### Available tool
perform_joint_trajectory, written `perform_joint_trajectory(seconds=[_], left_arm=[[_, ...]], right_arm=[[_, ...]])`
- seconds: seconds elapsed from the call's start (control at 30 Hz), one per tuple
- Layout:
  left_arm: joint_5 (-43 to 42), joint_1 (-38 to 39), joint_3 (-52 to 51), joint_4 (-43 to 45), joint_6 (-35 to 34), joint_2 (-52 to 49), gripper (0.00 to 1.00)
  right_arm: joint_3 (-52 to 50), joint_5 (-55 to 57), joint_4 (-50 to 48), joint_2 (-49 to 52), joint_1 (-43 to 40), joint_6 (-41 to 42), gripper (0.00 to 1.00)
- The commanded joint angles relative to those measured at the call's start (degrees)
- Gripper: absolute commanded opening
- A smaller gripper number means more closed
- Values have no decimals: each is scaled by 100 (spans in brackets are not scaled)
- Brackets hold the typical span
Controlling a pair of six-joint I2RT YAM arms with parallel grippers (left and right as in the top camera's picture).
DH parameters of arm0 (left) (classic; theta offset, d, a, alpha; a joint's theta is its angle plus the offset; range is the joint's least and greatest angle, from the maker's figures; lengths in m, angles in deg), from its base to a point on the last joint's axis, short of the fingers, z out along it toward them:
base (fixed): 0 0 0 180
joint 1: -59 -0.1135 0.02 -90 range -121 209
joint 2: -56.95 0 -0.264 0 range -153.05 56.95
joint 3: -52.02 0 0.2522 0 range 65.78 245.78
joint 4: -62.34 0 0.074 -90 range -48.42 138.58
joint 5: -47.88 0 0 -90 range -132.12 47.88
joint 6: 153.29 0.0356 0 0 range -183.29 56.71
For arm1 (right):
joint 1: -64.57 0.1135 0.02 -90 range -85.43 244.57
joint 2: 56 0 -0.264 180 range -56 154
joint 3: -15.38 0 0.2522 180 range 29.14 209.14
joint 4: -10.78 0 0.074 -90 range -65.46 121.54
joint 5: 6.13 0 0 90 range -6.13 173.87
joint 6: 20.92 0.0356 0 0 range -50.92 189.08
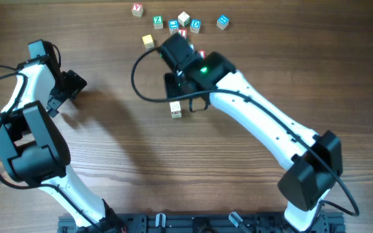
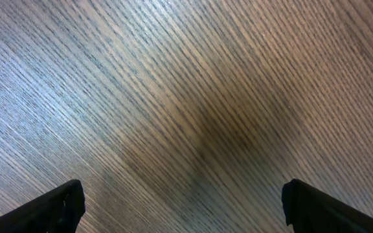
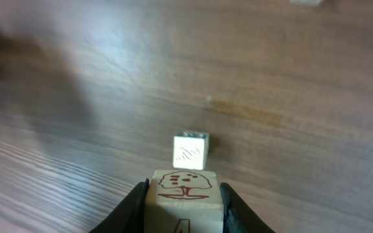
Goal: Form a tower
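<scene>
My right gripper is shut on a pale wooden cube with a brown tree drawn on its front face, held above the table. A little ahead of it a single pale cube lies on the wood; from overhead this cube sits just in front of the right gripper. The tower is out of view: no stack of cubes shows. My left gripper is wide open over bare wood, at the far left.
Several loose letter cubes lie at the back: a red-lettered one, a green one, a blue one and a yellowish one. A black cable loops left of the right arm.
</scene>
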Motion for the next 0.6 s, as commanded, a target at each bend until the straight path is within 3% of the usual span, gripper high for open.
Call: perform_joint_trajectory(seconds=[0.0,0.57], left_arm=[[52,-20,-26,0,-11,-4,100],[52,-20,-26,0,-13,-4,100]], right_arm=[[-223,280,-35,345,109,299,32],[-243,457,-437,1012,345,343,33]])
